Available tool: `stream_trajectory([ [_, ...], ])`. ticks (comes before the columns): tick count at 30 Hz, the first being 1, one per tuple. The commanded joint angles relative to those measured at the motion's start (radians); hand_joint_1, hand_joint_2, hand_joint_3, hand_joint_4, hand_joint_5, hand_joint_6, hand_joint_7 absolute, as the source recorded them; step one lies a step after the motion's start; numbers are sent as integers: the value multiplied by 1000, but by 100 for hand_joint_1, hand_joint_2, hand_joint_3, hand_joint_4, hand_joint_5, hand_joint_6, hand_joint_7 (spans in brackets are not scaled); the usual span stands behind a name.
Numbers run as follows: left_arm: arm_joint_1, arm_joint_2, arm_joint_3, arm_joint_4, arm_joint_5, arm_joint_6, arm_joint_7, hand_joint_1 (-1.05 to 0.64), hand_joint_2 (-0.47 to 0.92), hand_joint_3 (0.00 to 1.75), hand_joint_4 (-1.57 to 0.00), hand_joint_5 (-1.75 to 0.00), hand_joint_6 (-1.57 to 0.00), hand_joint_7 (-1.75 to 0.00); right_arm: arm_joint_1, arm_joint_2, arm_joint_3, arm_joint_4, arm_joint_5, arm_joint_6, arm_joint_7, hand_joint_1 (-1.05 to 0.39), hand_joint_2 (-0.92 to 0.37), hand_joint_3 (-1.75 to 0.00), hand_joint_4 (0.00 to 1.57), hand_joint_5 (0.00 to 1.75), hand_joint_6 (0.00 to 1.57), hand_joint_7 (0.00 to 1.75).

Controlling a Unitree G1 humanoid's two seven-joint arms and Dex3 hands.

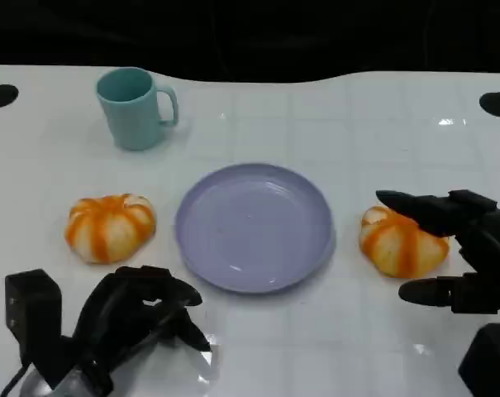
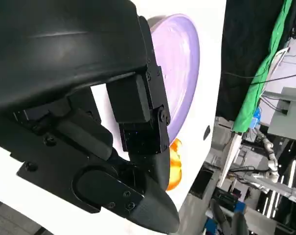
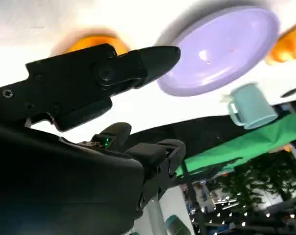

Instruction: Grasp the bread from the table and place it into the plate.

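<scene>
Plate (image 1: 254,225) holds nothing yet; right robot hand (image 1: 448,252) spreads its fingers around the right bread (image 1: 401,241), grasp unclosed; left robot hand (image 1: 134,318) rests curled, holding nothing.

My white table (image 1: 258,347) is glossy and smooth, mirroring lights. The round lilac plastic-looking plate (image 1: 254,225) has a soft sheen. The teal mug (image 1: 135,107) looks matt. My black hands' (image 1: 138,318) shells seem hard, matt plastic.
</scene>
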Motion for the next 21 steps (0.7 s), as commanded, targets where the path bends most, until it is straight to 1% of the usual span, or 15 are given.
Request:
stream_trajectory([
  [1, 14, 15, 8, 20, 3, 13, -5, -105, 78, 0, -151, -59, -157, -21, -30, -44, 31, -15, -100, 41, -65, -82, -92, -5, 17, 35, 22, 0],
  [4, 15, 17, 7, 18, 6, 12, -4, -105, 78, 0, -151, -58, -157, -21, -56, -56, 63, -9, -171, 84, -91, -82, -92, -4, 16, 34, 22, 0],
  [8, 19, 16, 4, 13, 12, 7, 1, -105, 78, 0, -151, -59, -157, -21, -98, -58, 103, 17, -213, 135, -101, -81, -90, -1, 17, 34, 24, 1],
  [14, 22, 12, 5, 14, 8, 4, -3, -105, 78, 0, -151, -58, -157, -22, -183, -66, 181, 114, -274, 209, -92, -79, -90, -1, 20, 33, 26, 1],
  [21, 25, 11, 3, 8, 7, 7, -3, -105, 78, 0, -151, -58, -157, -22, -278, -63, 272, 261, -311, 248, -114, -79, -91, -1, 22, 30, 27, 1],
])
